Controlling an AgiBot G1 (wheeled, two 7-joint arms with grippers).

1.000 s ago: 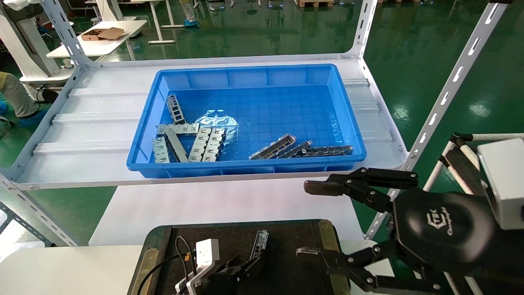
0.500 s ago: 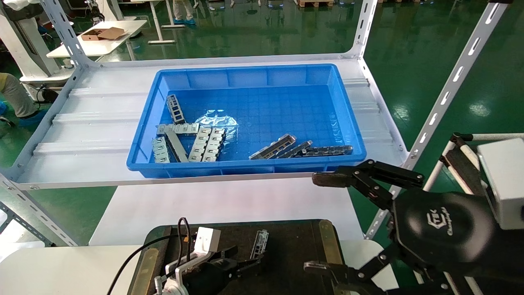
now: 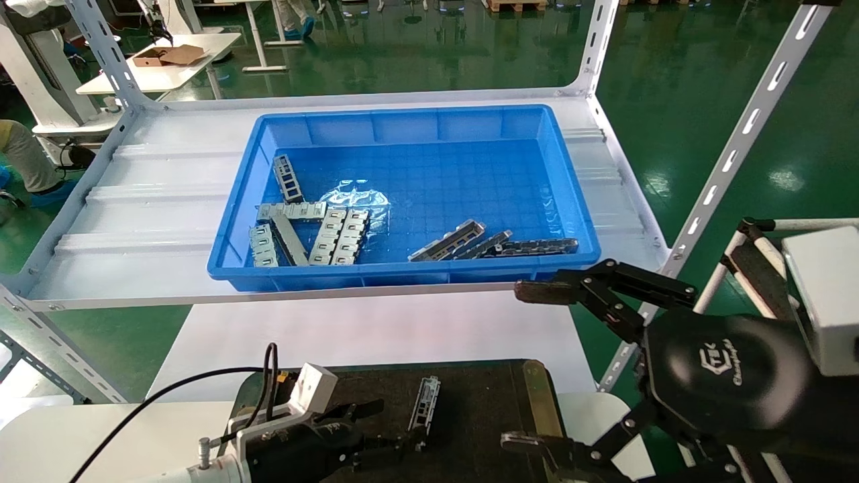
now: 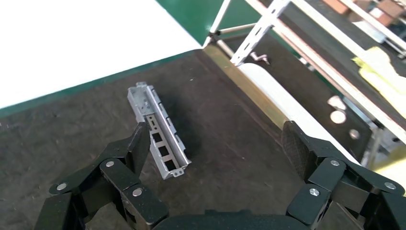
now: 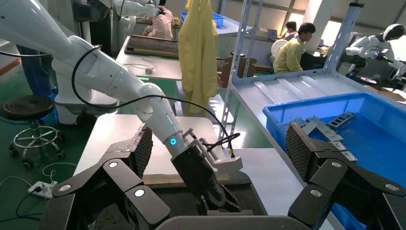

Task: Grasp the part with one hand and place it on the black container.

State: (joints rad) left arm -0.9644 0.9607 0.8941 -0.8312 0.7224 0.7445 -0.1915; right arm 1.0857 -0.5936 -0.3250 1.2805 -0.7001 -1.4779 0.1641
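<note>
The part (image 3: 425,402), a slim grey channel bar with rectangular cutouts, lies flat on the black container (image 3: 483,402). My left gripper (image 3: 392,426) is open just to the near left of it, and the part lies free beside one finger. In the left wrist view the part (image 4: 155,129) rests on the dark tray (image 4: 230,134), next to one finger of my open left gripper (image 4: 216,143). My right gripper (image 3: 523,367) is open wide and empty, hovering by the tray's right edge. It also shows in the right wrist view (image 5: 220,143).
A blue bin (image 3: 402,111) on the white shelf behind holds several metal parts in two clusters. The slotted shelf upright (image 3: 731,154) stands close to my right arm. The right wrist view shows my left hand (image 5: 210,199) on the tray and people in the background.
My left gripper has risen, away from the part, which now lies flat on the tray. My right gripper stayed at the same height.
</note>
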